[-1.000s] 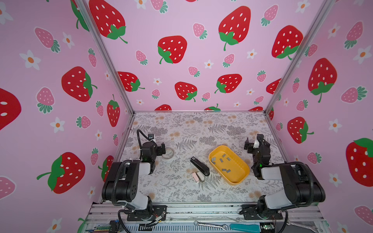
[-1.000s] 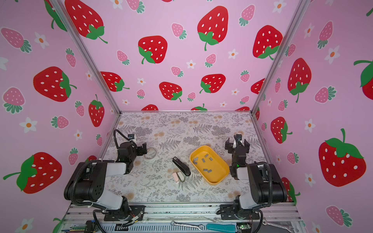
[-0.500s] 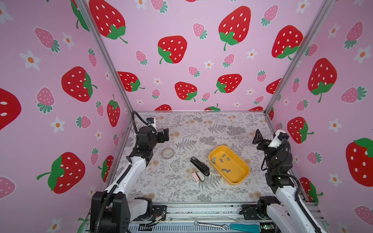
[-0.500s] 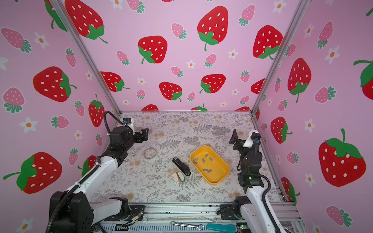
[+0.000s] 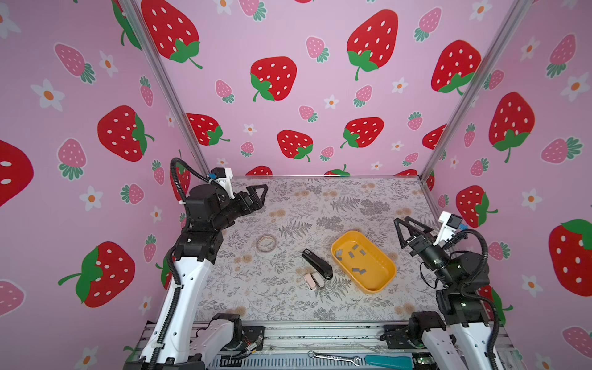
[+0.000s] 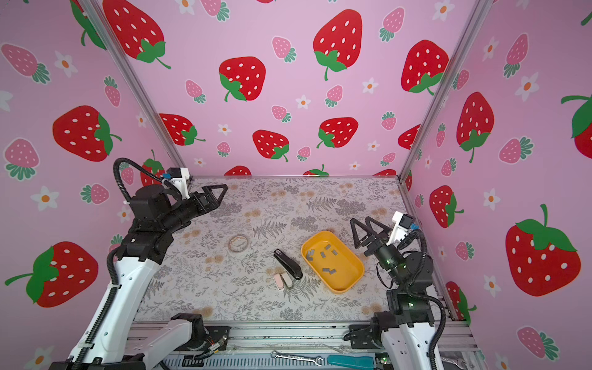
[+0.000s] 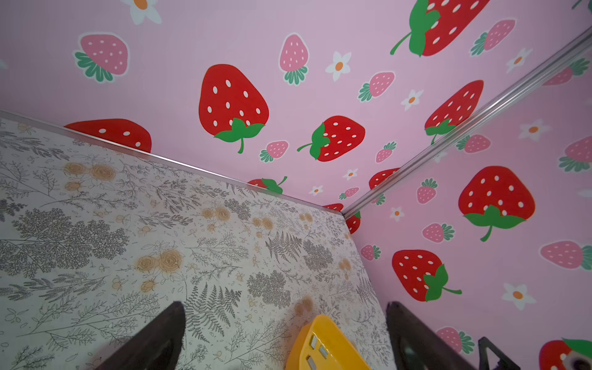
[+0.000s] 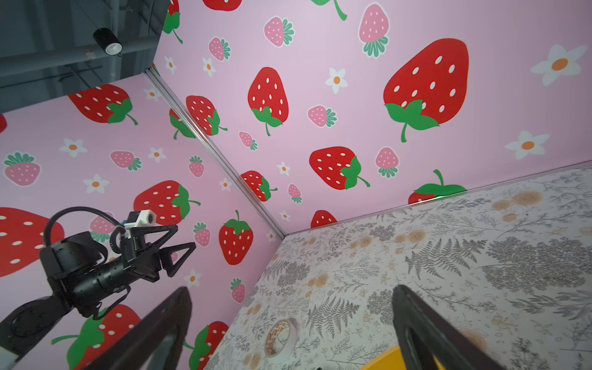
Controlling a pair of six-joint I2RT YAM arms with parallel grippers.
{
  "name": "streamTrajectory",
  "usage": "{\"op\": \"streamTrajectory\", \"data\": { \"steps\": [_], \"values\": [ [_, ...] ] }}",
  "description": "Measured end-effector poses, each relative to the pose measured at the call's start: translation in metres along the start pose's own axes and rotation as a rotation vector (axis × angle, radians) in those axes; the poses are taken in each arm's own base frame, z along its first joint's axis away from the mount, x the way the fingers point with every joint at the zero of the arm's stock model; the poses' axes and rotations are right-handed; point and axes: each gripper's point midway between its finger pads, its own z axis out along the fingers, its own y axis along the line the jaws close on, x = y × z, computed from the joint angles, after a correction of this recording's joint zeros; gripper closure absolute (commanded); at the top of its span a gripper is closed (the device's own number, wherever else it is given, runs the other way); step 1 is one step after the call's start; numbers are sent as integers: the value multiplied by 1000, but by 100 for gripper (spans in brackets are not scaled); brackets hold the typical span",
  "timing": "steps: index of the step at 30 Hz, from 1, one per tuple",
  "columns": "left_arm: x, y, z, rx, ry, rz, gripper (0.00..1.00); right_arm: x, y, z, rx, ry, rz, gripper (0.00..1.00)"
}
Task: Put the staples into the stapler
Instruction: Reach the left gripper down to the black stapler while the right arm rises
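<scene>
The staples [image 5: 351, 254] lie loose in the yellow tray [image 5: 373, 283], right of centre in both top views. They are several short grey strips, scattered and pointing different ways. The black stapler [image 5: 317, 264] lies closed on the table just left of the tray, and its long axis runs from upper left to lower right, roughly parallel to the tray's long side. Two small oblong items, one pink [image 5: 309, 281] and one cream [image 5: 318, 279] (mini staplers, perhaps), sit against its lower end.

Both grippers hang above the table with nothing in them. The right gripper [image 5: 402, 221] has its fingers spread wide, just right of the tray's upper end, so the staples lie down and to the left of its tips. The left gripper [image 5: 261, 195], fingers also apart, is up by the upper-left corner of the table, well apart from tray and stapler, with a roll of tape [image 5: 266, 242] between.

The right arm is clearly nearer the staples. The left arm's likely job is to open or steady the stapler.
</scene>
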Motion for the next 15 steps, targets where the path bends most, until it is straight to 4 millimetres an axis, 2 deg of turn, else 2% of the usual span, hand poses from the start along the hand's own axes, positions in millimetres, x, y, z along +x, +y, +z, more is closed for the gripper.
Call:
{"op": "streamTrajectory", "data": {
  "steps": [2, 4, 8, 12, 15],
  "values": [
    [-4, -7, -4, 25, 1, -14, 1, -5, -1, 4, 13, -7, 18, 1],
    [-4, -12, -8, 36, 1, -14, 1, -9, -12, 13, 55, -7, 26, 1],
    [-10, -5, -22, -28, -46, -33, 1, -5, -52, 42, 184, 38, 43, 1],
    [-22, -7, -38, -56, -120, 51, 1, 28, -95, 60, 284, 118, 60, 1],
    [-31, -18, -51, -40, -184, 187, 0, 56, -115, 68, 335, 181, 6, 1]
  ]
}}
